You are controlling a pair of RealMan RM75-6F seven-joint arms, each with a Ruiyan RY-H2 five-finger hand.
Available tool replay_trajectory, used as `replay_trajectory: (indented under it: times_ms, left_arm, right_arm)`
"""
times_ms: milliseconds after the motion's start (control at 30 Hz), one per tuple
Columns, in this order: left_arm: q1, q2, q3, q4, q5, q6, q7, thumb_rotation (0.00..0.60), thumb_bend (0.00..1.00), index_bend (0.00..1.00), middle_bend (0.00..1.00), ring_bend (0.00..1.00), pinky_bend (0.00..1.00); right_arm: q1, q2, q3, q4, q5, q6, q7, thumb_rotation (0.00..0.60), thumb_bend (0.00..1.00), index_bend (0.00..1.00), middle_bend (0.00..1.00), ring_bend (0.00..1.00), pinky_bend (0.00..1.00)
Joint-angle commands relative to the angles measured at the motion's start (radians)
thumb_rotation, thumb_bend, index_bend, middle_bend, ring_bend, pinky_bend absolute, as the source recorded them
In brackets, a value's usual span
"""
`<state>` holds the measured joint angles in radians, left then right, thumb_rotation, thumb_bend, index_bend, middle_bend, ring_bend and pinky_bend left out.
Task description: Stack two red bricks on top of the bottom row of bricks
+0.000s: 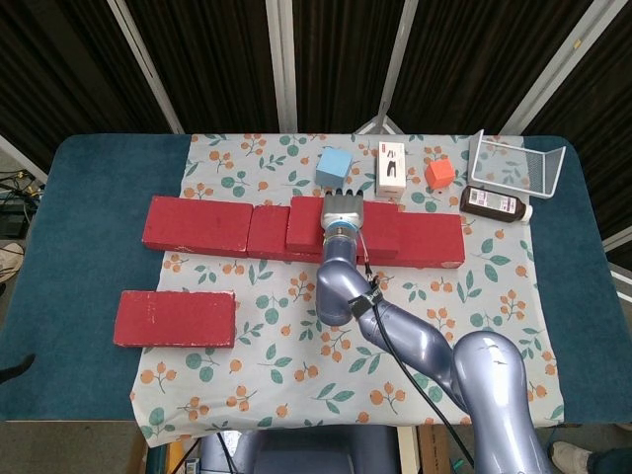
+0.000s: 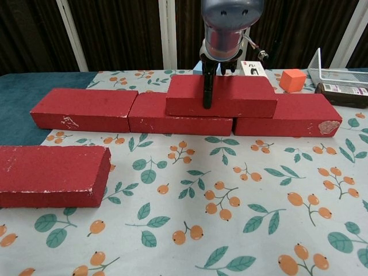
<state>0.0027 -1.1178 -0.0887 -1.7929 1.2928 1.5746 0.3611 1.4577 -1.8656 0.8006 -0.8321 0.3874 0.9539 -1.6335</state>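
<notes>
Dark curtains with pale metal posts [image 1: 281, 61] behind a blue-topped table [image 1: 89, 247].

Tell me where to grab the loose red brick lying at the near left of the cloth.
Probably across the loose brick's two long side faces at mid-length, coming from above. It lies flat, apart from the bottom row, both long faces exposed, so a centred grasp should keep it level.

text: none legible | white box [image 1: 391, 167]: print too small
</notes>
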Motion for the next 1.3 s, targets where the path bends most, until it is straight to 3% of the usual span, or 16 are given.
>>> replay_trajectory:
  times_ms: [33,600,900,1100,1200,1300]
  left_arm:
    - [0.0,0.0,0.0,0.0,0.0,-0.001,0.0,0.6,0.0,0.0,0.0,0.0,0.13]
    - [-0.001,0.0,0.0,-0.001,-0.002,0.001,0.0,0.6,0.0,0.0,0.0,0.0,0.13]
    - [0.002,0.004,0.001,-0.003,0.003,0.006,-0.01,0.6,0.0,0.0,0.0,0.0,0.13]
    - [0.013,0.011,-0.005,0.0,0.004,0.026,-0.037,0.6,0.0,0.0,0.0,0.0,0.13]
    - [0.015,0.009,-0.006,0.003,0.006,0.031,-0.04,0.6,0.0,0.0,0.0,0.0,0.13]
    - [0.014,0.012,0.0,0.002,0.019,0.024,-0.051,0.6,0.0,0.0,0.0,0.0,0.13]
  right_arm:
    - [0.0,0.001,0.001,-0.001,0.0,-0.001,0.002,0.6,0.13,0.06,0.06,0.0,0.0]
    - [-0.003,0.015,0.002,-0.027,0.013,0.007,-0.004,0.6,0.13,0.01,0.05,0.0,0.0]
    - [-0.025,0.076,0.008,-0.154,0.036,0.06,-0.014,0.6,0.13,0.0,0.02,0.0,0.0]
    - [-0.122,0.212,0.037,-0.435,-0.026,0.095,0.102,0.6,0.13,0.0,0.0,0.0,0.0]
    - [-0.235,0.306,0.043,-0.653,-0.158,0.084,0.247,0.6,0.13,0.0,0.0,0.0,0.0]
    - [-0.399,0.416,0.014,-0.913,-0.354,0.1,0.4,0.6,0.13,0.0,0.0,0.0,0.0]
